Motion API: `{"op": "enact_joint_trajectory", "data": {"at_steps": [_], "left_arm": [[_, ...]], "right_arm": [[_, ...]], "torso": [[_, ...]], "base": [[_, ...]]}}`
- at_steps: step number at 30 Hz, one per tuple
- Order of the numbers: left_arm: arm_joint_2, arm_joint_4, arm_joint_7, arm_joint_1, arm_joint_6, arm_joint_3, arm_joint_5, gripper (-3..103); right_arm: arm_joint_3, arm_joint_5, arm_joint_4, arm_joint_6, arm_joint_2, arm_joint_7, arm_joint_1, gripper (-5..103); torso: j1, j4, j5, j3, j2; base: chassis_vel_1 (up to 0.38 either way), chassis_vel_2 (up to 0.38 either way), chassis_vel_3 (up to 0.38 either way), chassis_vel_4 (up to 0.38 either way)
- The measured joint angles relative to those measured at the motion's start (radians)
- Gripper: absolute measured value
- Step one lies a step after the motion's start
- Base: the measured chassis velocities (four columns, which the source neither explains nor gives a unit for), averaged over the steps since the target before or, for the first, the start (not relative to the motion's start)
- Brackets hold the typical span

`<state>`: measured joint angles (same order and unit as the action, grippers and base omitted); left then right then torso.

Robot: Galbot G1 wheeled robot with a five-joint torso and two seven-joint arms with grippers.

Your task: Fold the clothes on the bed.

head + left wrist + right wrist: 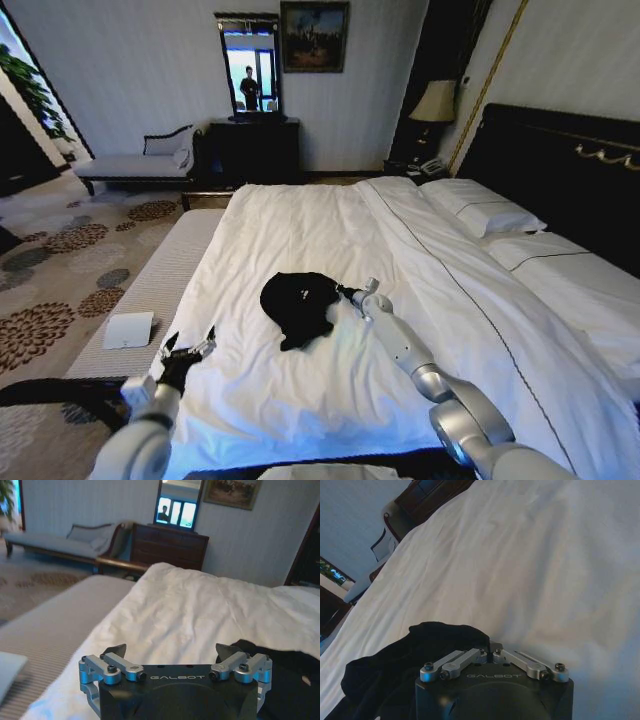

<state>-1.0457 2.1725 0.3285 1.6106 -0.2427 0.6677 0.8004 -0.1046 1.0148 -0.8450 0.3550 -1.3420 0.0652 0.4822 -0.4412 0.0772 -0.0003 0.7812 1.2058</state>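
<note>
On the bed (300, 380), mid-duvet: black T-shirt (297, 305), crumpled. Right gripper (345, 292), arm outstretched, pinches the shirt's edge. Left gripper (187, 348), fingers spread, hovers near the bed's left edge.

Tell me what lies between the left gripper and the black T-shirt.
Only bare white duvet: in the head view the open left gripper hovers at the bed's near left edge, and nothing sits on the sheet between it and the T-shirt.
</note>
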Motion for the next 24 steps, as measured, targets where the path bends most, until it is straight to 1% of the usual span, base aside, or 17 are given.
{"op": "enact_joint_trajectory", "data": {"at_steps": [2, 3, 6, 9, 10, 11, 12, 14, 15, 16, 17, 19, 20, 24], "left_arm": [[0.038, -0.069, 0.004, -0.081, -0.016, -0.016, 0.082, 100], [0.038, -0.069, 0.004, -0.081, -0.016, -0.016, 0.082, 100], [0.084, -0.17, -0.008, -0.176, -0.03, -0.053, 0.162, 100], [0.104, -0.268, -0.03, -0.285, -0.033, -0.106, 0.224, 100], [0.104, -0.268, -0.03, -0.285, -0.033, -0.106, 0.224, 100], [0.105, -0.306, -0.037, -0.337, -0.034, -0.133, 0.248, 100], [0.105, -0.326, -0.04, -0.367, -0.034, -0.15, 0.263, 100], [0.097, -0.398, -0.047, -0.458, -0.04, -0.203, 0.322, 100], [0.091, -0.434, -0.051, -0.493, -0.043, -0.227, 0.345, 102], [0.091, -0.434, -0.051, -0.493, -0.043, -0.227, 0.345, 102], [0.087, -0.469, -0.056, -0.528, -0.048, -0.25, 0.363, 100], [0.08, -0.528, -0.065, -0.588, -0.057, -0.29, 0.4, 98], [0.08, -0.528, -0.065, -0.588, -0.057, -0.29, 0.4, 98], [0.045, -0.651, -0.079, -0.727, -0.076, -0.391, 0.457, 98]], "right_arm": [[0.003, 0.0, -0.008, 0.0, 0.002, -0.004, 0.002, 0], [0.003, 0.0, -0.008, 0.0, 0.002, -0.004, 0.002, 0], [0.007, 0.0, -0.015, 0.0, 0.003, -0.007, 0.005, 0], [0.012, -0.001, -0.017, 0.0, 0.004, -0.008, 0.005, 0], [0.012, -0.001, -0.017, 0.0, 0.004, -0.008, 0.005, 0], [0.016, -0.001, -0.017, 0.0, 0.005, -0.008, 0.005, 0], [0.017, -0.001, -0.017, 0.0, 0.006, -0.008, 0.004, 0], [0.023, -0.001, -0.018, 0.001, 0.006, -0.009, 0.001, 0], [0.025, -0.001, -0.019, 0.001, 0.007, -0.01, 0.0, 0], [0.025, -0.001, -0.019, 0.001, 0.007, -0.01, 0.0, 0], [0.029, -0.001, -0.019, 0.001, 0.007, -0.012, -0.002, 0], [0.036, 0.0, -0.021, 0.002, 0.008, -0.015, -0.005, 0], [0.036, 0.0, -0.021, 0.002, 0.008, -0.015, -0.005, 0], [0.048, 0.001, -0.02, 0.004, 0.008, -0.022, -0.013, 0]], "torso": [[0.0, -0.0001, 0.0001, 0.0, 0.0], [0.0, -0.0001, 0.0001, 0.0, 0.0], [0.0, -0.0002, 0.0001, 0.0, 0.0], [0.0, -0.0002, 0.0003, 0.0, 0.0], [0.0, -0.0002, 0.0003, 0.0, 0.0], [0.0, -0.0004, 0.0, 0.0, 0.0], [0.0, -0.0001, 0.0002, 0.0, 0.0], [0.0, 0.0001, 0.0004, 0.0, 0.0], [0.0, 0.0, 0.0002, 0.0, 0.0], [0.0, 0.0, 0.0002, 0.0, 0.0], [0.0, 0.0, 0.0, 0.0, 0.0], [0.0, 0.0, 0.0006, 0.0, 0.0], [0.0, 0.0, 0.0006, 0.0, 0.0], [0.0, -0.0003, 0.0004, 0.0, 0.0]], "base": [[0.0, 0.0, 0.0, 0.0], [0.0, 0.0, 0.0, 0.0], [0.0, 0.0, 0.0, 0.0], [0.0, 0.0, 0.0, 0.0], [0.0, 0.0, 0.0, 0.0], [0.0, 0.0, 0.0, 0.0], [0.0, 0.0, 0.0, 0.0], [0.0, 0.0, 0.0, 0.0], [0.0, 0.0, 0.0, 0.0], [0.0, 0.0, 0.0, 0.0], [0.0, 0.0, 0.0, 0.0], [0.0, 0.0, 0.0, 0.0], [0.0, 0.0, 0.0, 0.0], [0.0, 0.0, 0.0, 0.0]]}}
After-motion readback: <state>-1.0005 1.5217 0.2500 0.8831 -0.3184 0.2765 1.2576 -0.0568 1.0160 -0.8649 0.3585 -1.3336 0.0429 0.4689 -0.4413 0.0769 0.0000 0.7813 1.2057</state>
